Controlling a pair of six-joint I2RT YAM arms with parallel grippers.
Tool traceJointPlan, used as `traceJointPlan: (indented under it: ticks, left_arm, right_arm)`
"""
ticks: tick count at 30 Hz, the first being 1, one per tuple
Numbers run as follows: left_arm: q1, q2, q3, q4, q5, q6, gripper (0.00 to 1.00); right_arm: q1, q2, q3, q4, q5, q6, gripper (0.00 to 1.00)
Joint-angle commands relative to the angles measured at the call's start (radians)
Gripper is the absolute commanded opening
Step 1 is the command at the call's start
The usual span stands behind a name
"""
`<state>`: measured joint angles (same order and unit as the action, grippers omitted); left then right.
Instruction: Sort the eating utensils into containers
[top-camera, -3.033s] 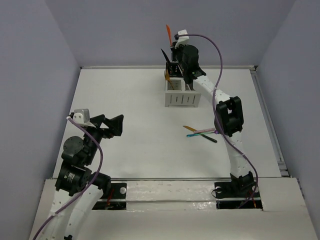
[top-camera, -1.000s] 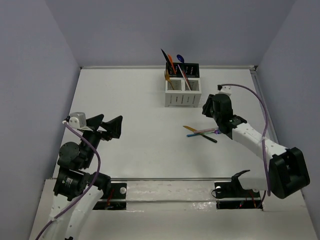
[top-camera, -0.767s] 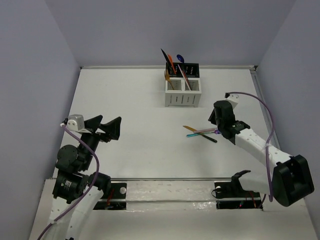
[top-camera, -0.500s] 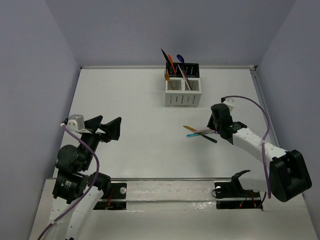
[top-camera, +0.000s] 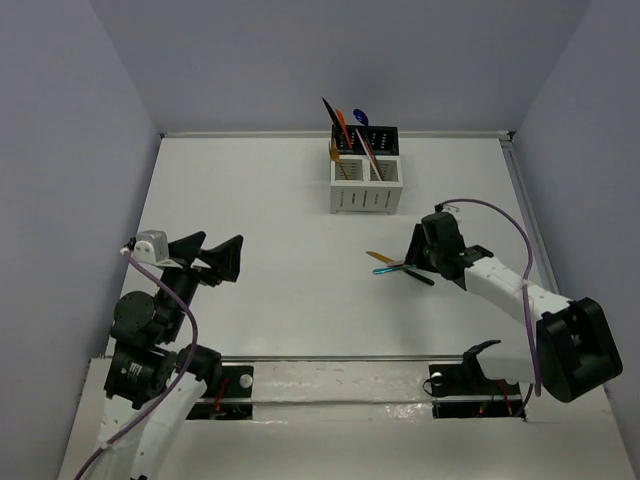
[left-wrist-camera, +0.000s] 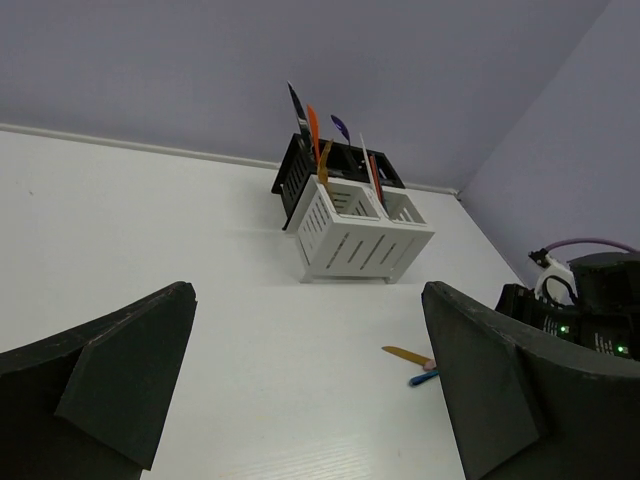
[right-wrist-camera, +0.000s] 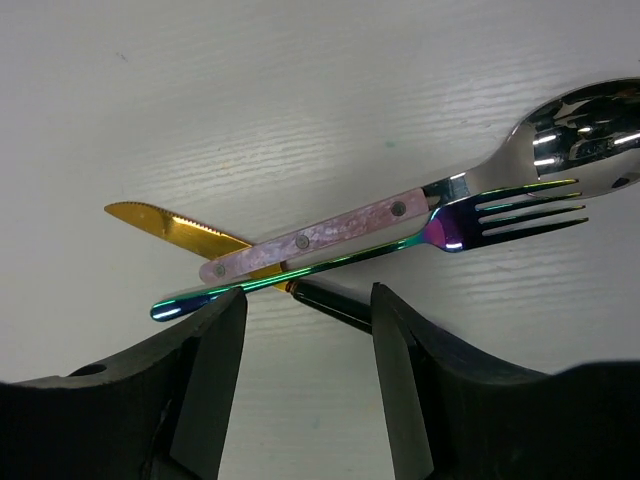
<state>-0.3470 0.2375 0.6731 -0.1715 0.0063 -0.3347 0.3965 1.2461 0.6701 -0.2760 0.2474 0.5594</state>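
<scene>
Three utensils (top-camera: 398, 267) lie crossed on the table (top-camera: 260, 200), well apart from the containers (top-camera: 365, 186): gold knife (right-wrist-camera: 175, 225), pink-handled spoon (right-wrist-camera: 330, 230), rainbow fork (right-wrist-camera: 400, 242); the right hand (right-wrist-camera: 306, 300) hangs over them, fingers apart, gripping nothing. Left hand (top-camera: 216, 250) gapes wide and empty; other cutlery (top-camera: 341, 122) stands in the containers.

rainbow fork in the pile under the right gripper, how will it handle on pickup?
Rainbow fork looks like thin polished metal: probably stiff, light, slippery. It lies flat on the table, so little to grab. The pink-handled spoon lies against its handle; lifting may drag it along.
</scene>
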Motion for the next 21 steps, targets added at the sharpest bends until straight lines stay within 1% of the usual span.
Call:
traceJointPlan:
  ticks: [1,10,14,20,21]
  left_arm:
    - [-0.014,-0.023,-0.001,0.029,0.003,0.005,0.99]
    - [-0.014,-0.036,-0.001,0.023,0.003,0.005,0.99]
    - [-0.014,-0.038,-0.001,0.021,0.003,0.005,0.99]
    - [-0.023,-0.037,-0.001,0.021,0.003,0.005,0.99]
    - [-0.023,-0.037,-0.001,0.021,0.003,0.003,0.99]
  right_arm:
    - [-0.047,0.018,-0.026,0.061,-0.092,0.002,0.61]
    - [-0.065,0.018,-0.087,0.135,-0.158,0.027,0.65]
    - [-0.065,0.023,-0.128,0.193,-0.195,0.033,0.73]
    - [-0.065,-0.002,-0.170,0.233,-0.240,0.034,0.76]
    - [-0.065,0.001,-0.172,0.235,-0.272,0.033,0.76]
